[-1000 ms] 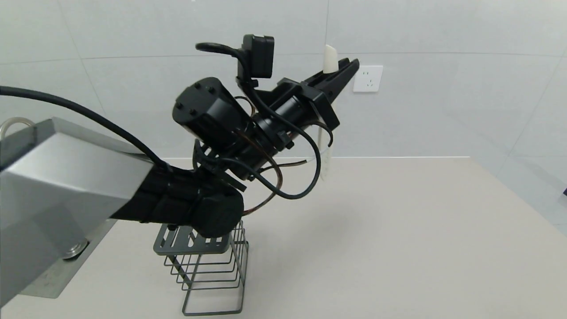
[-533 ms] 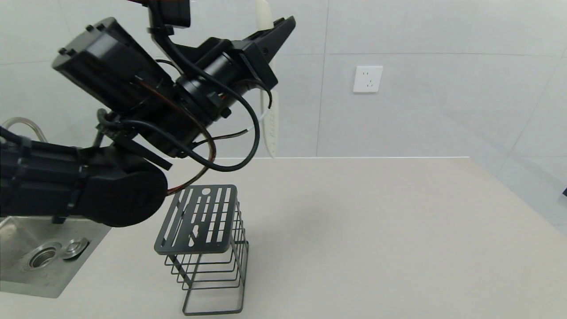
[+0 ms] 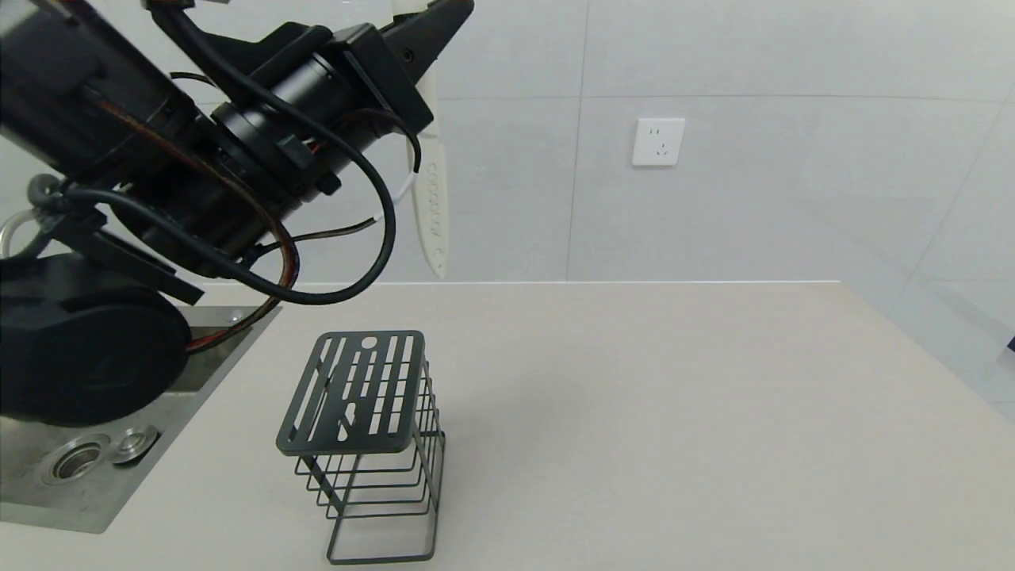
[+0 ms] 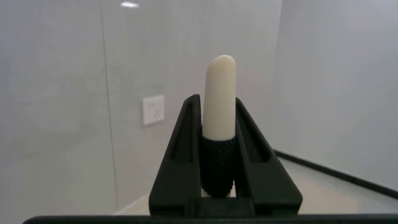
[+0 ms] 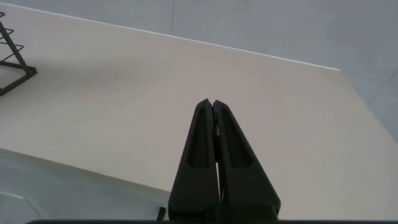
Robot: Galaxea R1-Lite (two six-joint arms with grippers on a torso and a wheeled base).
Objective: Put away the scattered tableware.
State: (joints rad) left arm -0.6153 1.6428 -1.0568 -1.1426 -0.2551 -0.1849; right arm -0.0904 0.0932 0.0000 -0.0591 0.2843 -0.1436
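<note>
Head view: the left gripper [image 3: 428, 20] sits high above and behind the rack [image 3: 357, 396]. It is clamped on the pale handle of a white knife [image 3: 432, 206]. The blade hangs point down, clear of the rack's slotted top plate. The rack stands upright on the counter [image 3: 674, 396], with the sink [image 3: 79, 468] to its left and a wall socket [image 3: 659, 141] behind and to its right.

Left wrist view: the left gripper [image 4: 219, 134] has its fingers closed on the knife [image 4: 220, 93], the handle's rounded end sticking out past the fingertips.

Right wrist view: the right gripper [image 5: 213, 106] has its fingers pressed together, holding nothing. It is over the counter [image 5: 124, 93], well apart from the rack [image 5: 18, 82].
</note>
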